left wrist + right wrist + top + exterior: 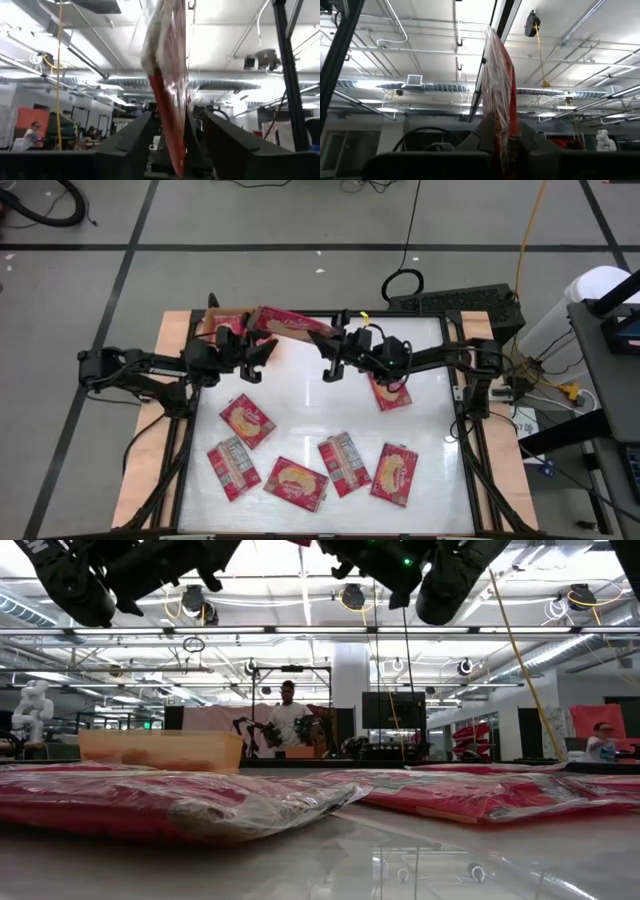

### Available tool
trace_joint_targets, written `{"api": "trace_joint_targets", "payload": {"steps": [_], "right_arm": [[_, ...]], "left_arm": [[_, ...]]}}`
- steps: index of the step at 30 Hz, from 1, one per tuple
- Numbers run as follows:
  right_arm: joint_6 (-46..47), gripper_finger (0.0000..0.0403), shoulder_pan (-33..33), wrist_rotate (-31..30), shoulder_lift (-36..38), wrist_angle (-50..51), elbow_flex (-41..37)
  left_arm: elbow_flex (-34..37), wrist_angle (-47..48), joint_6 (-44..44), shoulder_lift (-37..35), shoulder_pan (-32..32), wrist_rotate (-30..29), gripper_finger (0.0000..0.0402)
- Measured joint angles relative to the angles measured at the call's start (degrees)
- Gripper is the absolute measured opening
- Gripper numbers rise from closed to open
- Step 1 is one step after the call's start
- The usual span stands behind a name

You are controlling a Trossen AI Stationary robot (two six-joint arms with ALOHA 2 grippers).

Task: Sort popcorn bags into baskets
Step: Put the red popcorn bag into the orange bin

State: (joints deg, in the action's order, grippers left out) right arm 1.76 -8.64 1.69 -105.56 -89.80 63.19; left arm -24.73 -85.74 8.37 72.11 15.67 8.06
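Both arms hold one popcorn bag (288,323) aloft between them, right gripper (334,356) pinching it, left gripper (254,355) jaws loosely spread around it, seemingly for a handover toward the basket (160,750).

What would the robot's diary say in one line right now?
left tool: around lifted flat red plastic popcorn bag | right tool: shut on same bag | shallow orange rectangular basket: far-left corner | six bags on table
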Motion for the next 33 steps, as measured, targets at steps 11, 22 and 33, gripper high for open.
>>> {"api": "trace_joint_targets", "payload": {"steps": [11, 22, 33], "right_arm": [[0.35, 0.0009, -0.41, 0.05, -0.98, 0.52, 0.95], [-3.0, 0.0143, -1.6, -11.42, 2.6, 10.07, -6.43], [-2.11, 0.022, -4.01, -11.15, 10.96, 31.74, -17.85]], "left_arm": [[-0.01, -3.13, 0.71, 0.01, 1.27, 2.47, 0.0029], [0.0, 7.51, 16.18, -7.41, 17.19, 18.76, 0.0015], [-12.84, 62.73, 7.13, -16.07, 35.05, 23.69, 0.0016]]}}
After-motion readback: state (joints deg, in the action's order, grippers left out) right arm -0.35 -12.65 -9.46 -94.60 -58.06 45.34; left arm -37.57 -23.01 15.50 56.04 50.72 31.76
